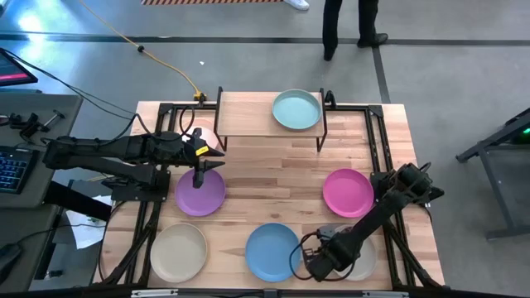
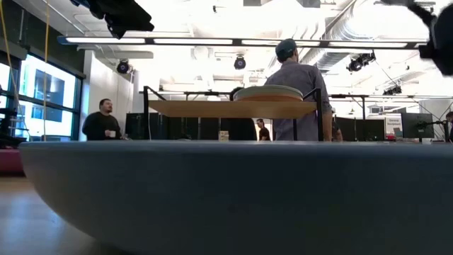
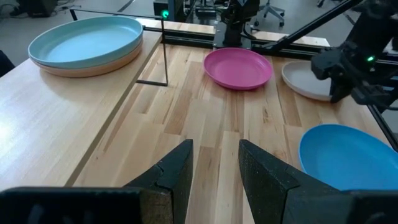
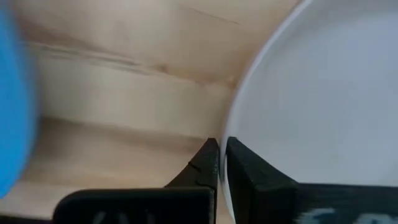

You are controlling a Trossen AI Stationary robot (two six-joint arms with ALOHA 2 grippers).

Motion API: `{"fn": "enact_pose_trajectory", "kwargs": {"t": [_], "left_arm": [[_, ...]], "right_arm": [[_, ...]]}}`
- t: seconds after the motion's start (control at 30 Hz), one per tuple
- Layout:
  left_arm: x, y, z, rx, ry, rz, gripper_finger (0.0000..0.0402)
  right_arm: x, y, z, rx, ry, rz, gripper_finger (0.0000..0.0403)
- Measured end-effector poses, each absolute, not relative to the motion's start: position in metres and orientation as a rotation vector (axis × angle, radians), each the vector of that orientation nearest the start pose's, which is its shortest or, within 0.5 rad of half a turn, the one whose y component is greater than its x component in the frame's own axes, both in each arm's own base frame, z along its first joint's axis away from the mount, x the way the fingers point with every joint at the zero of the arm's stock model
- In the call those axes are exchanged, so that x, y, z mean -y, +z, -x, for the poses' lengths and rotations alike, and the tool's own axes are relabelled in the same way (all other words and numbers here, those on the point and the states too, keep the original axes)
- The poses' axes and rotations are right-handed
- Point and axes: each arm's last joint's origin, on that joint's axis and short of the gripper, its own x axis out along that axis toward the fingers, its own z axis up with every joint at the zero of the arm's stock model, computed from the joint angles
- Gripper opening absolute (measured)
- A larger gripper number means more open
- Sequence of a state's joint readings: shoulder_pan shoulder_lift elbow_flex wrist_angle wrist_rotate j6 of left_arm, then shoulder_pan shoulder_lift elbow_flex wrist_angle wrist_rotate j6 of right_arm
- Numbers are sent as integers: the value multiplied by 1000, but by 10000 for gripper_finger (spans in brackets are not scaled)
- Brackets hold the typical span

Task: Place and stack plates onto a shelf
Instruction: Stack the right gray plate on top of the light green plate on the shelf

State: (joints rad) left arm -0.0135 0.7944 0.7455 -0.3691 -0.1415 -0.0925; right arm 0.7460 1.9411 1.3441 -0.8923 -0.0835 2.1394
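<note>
The right gripper [image 1: 313, 266] is clamped on the rim of the pale plate [image 4: 323, 93] at the tabletop's front right corner, beside the blue plate [image 1: 272, 250]. It's probably light, stiff and slick, so the thin edge is the only real hold. The left gripper [image 3: 214, 180], parted and empty, hovers near the purple plate [image 1: 200, 194]; the shelf [image 1: 248, 116] sits at the back edge.

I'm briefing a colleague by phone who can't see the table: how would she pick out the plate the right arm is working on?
Start at the shelf on the far side of the table, then go to the opposite, near edge, right corner. There the right tool is down at the rim of a pale plate, just right of the blue plate. It is the only plate partly hidden under the right arm.
</note>
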Motion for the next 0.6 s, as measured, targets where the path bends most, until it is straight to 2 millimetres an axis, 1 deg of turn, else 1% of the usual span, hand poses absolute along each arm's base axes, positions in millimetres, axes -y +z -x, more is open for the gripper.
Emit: {"fn": "enact_pose_trajectory", "kwargs": {"t": [0.13,0.27,0.4,0.6], "left_arm": [[-2,301,-171,-411,149,50,120],[-2,302,-171,-398,158,11,120],[-2,304,-172,-382,159,1,120],[-2,303,-172,-383,159,2,120]], "right_arm": [[-248,188,-266,-1368,-1031,-1126,0],[-248,216,-267,-1350,-1065,-1065,0],[-247,248,-268,-1301,-1087,-1027,0],[-240,295,-263,-1213,-1134,-978,0]]}}
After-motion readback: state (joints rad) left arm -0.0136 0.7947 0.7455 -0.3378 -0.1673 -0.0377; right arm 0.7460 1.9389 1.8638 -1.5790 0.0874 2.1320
